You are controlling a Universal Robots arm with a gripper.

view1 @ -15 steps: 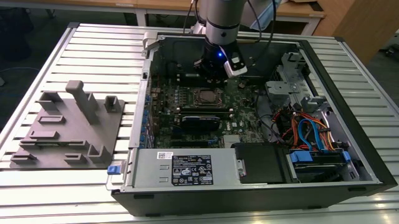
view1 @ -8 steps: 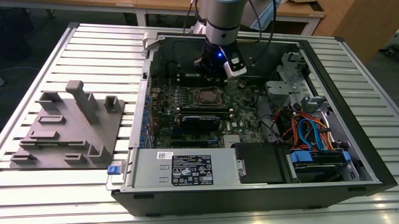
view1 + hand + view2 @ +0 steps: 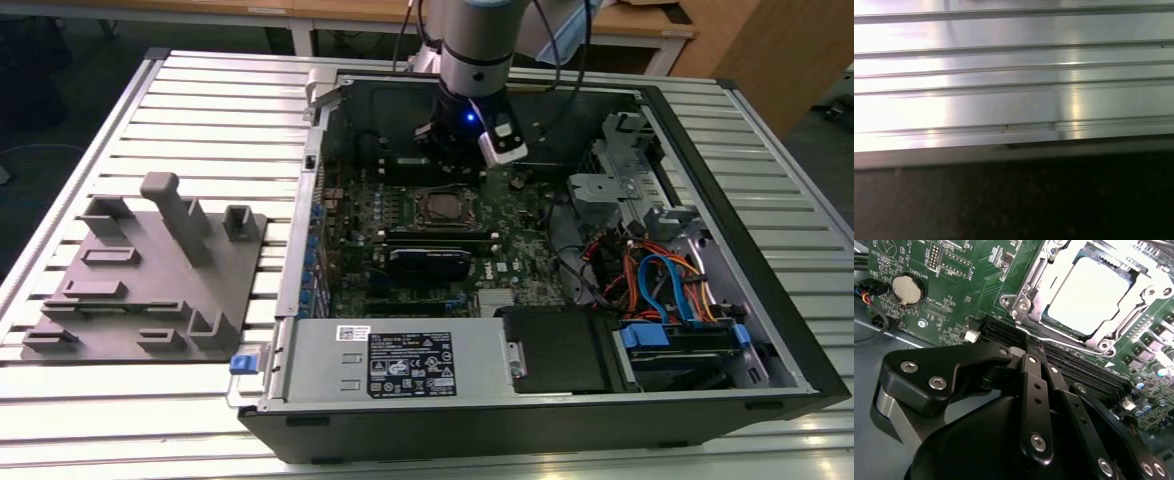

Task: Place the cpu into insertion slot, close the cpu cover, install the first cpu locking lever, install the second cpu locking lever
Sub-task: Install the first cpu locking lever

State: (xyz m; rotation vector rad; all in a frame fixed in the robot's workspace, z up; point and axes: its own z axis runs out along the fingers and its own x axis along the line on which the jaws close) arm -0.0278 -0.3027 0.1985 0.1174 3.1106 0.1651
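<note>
In the second wrist view the cpu (image 3: 1089, 295) lies flat in the insertion slot (image 3: 1104, 345), its pale metal top showing through the square cut-out of the silver cpu cover (image 3: 1030, 287), which lies down over it. A thin metal locking lever (image 3: 1064, 341) runs along the socket edge nearest me. My gripper (image 3: 1028, 342) is shut with nothing between its black fingers (image 3: 1034, 385), its tips right at that lever by the socket's corner. In the exterior view the gripper (image 3: 470, 140) hangs over the motherboard just behind the insertion slot (image 3: 441, 205).
The open computer case (image 3: 747, 330) lies on a slatted aluminium table (image 3: 227, 80). Memory slots (image 3: 1089, 372) run beside the socket. Cables (image 3: 654, 280) and drive bays fill the exterior view's right. A grey fixture plate (image 3: 147, 280) with upright pegs sits at that view's left.
</note>
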